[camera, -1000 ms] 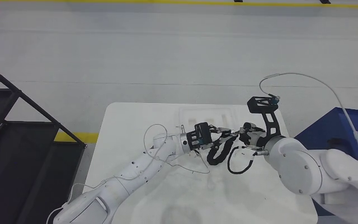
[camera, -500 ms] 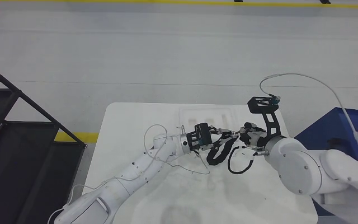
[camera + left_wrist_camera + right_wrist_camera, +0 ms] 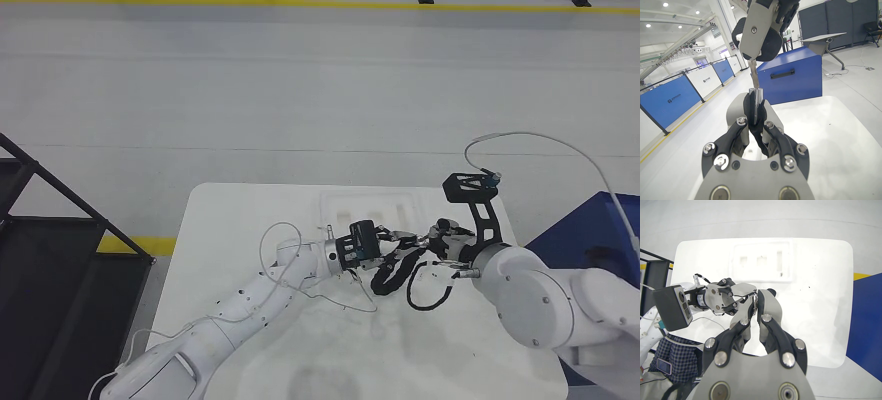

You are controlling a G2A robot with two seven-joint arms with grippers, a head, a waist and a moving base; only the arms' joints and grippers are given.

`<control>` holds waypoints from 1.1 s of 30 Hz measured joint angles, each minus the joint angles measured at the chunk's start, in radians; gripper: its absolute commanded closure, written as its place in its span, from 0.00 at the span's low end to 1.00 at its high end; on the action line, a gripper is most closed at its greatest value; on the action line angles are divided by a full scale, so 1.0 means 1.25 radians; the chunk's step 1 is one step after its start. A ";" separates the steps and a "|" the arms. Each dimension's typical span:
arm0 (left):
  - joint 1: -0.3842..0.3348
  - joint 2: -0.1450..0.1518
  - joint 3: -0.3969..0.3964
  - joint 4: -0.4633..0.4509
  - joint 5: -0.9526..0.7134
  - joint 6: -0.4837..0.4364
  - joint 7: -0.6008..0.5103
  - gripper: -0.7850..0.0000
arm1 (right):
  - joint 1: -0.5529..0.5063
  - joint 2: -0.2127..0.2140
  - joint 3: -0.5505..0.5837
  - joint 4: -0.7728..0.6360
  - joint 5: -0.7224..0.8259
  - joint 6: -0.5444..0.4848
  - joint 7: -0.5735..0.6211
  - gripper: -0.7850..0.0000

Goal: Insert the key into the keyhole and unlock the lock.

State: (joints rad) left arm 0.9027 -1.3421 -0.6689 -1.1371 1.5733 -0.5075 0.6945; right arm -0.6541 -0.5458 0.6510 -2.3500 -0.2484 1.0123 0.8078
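My left gripper is clamped on the lock; my right gripper pinches the key, tip at the keyhole. Both meet mid-frame above the desk, open surface around, foam tray just above them. Positions match a second ago.

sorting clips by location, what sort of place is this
Probably a large factory-style hall or robotics test floor: a high white ceiling with lamps and overhead rails, long blue and white barrier panels lining a grey painted floor, and a blue metal cabinet beside the white rounded table.
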 measured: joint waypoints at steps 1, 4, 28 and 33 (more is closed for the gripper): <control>0.000 -0.001 0.000 0.000 0.000 0.000 0.001 1.00 | -0.001 0.000 0.001 0.000 -0.001 0.000 0.000 1.00; 0.001 -0.002 -0.001 0.002 0.002 -0.002 0.003 1.00 | -0.004 -0.002 0.003 0.000 -0.004 0.000 0.000 1.00; 0.013 -0.009 -0.020 -0.003 0.025 0.015 0.046 1.00 | -0.053 -0.004 0.039 0.000 0.032 0.000 0.000 1.00; 0.015 -0.008 -0.020 -0.002 0.055 0.022 0.076 1.00 | -0.068 -0.011 0.060 0.009 0.069 0.000 -0.005 1.00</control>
State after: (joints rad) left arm 0.9209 -1.3516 -0.6941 -1.1390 1.6414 -0.4794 0.7894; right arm -0.7397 -0.5599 0.7262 -2.3392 -0.1626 1.0123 0.8012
